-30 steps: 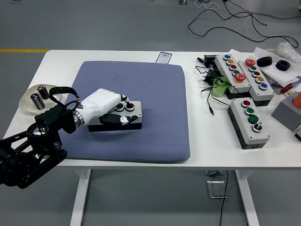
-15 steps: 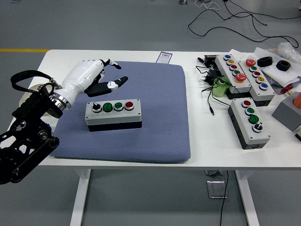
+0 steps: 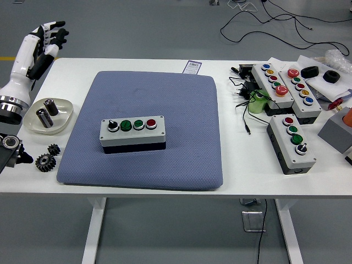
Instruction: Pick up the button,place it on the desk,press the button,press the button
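A grey button box (image 3: pixel 132 133) lies on the blue-grey mat (image 3: pixel 181 110), left of its middle. Its white top carries a black knob, two green buttons and a red button in a row. My left hand (image 3: pixel 45 39) is white, raised high at the far left edge, well away from the box, with its fingers relaxed and empty. My right arm is out of view.
A shallow dish (image 3: pixel 48 115) with two cylinders sits left of the mat, two black gears (image 3: pixel 47 158) in front of it. Three more button boxes (image 3: pixel 290 142), cables (image 3: pixel 245 99), black rings and a grey box stand at the right.
My left hand has lifted off the button box and swung up and back to the far left edge. The box has stayed on the mat.
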Controlling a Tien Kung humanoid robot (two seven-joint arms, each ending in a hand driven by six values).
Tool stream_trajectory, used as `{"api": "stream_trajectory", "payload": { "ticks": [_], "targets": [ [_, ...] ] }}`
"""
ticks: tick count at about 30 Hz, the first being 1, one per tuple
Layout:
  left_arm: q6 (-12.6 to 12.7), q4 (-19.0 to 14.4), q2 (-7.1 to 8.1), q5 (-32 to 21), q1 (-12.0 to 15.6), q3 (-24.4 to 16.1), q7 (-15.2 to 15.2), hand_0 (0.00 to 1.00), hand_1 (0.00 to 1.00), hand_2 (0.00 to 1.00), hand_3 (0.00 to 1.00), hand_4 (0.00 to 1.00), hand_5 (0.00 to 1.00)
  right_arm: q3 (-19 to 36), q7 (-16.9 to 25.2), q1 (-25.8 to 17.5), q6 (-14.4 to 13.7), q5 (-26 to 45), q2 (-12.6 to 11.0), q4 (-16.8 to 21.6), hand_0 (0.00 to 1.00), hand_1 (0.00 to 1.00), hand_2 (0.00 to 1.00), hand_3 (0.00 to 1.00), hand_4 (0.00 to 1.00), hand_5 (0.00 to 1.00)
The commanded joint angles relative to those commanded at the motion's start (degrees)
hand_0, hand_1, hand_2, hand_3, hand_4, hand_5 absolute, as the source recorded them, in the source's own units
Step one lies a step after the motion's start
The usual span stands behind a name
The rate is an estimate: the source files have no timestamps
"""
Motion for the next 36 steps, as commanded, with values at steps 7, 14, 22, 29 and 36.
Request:
{"api": "stream_trajectory", "payload": {
  "ticks": [7, 14, 22, 29, 36],
  "targets": [
    [-4.17, 4.09, 0.15, -3.26, 1.04, -5.74, 0.4, 0.781, 0.851, 0.949, 0.858, 0.748, 0.998, 0.47, -0.17, -0.46, 0.09, -0.62, 0.06, 0.0, 0.673, 0.658, 0.674, 0.624, 0.31, 0.173],
    [-6.63, 4.86, -0.59, -2.63, 4.6, -11.56, 1.08, 0.791, 0.855, 0.96, 0.874, 0.748, 0.998, 0.88, -0.13, -1.04, 0.06, -0.5, 0.14, 0.0, 0.673, 0.658, 0.674, 0.624, 0.31, 0.173],
    [-9.09, 3.97, -3.46, -2.77, 6.66, -16.37, 0.85, 0.791, 0.857, 0.941, 0.874, 0.742, 0.998, 1.1, -0.13, -1.6, 0.1, -0.18, 0.47, 0.0, 0.673, 0.658, 0.674, 0.624, 0.31, 0.173],
    [-11.24, 3.84, -4.05, -5.47, 7.22, -16.21, 0.97, 0.791, 0.857, 0.936, 0.877, 0.74, 0.998, 1.25, 0.12, -1.44, 0.08, 0.2, 0.53, 0.0, 0.673, 0.658, 0.674, 0.624, 0.31, 0.173],
    [-15.51, 3.7, -4.12, -12.69, 7.85, -15.67, 1.83, 0.8, 0.86, 0.915, 0.88, 0.744, 0.998, 1.12, 0.14, -1.08, 0.03, 0.46, 0.52, 0.0, 0.673, 0.658, 0.674, 0.624, 0.31, 0.173]
  ]
}}
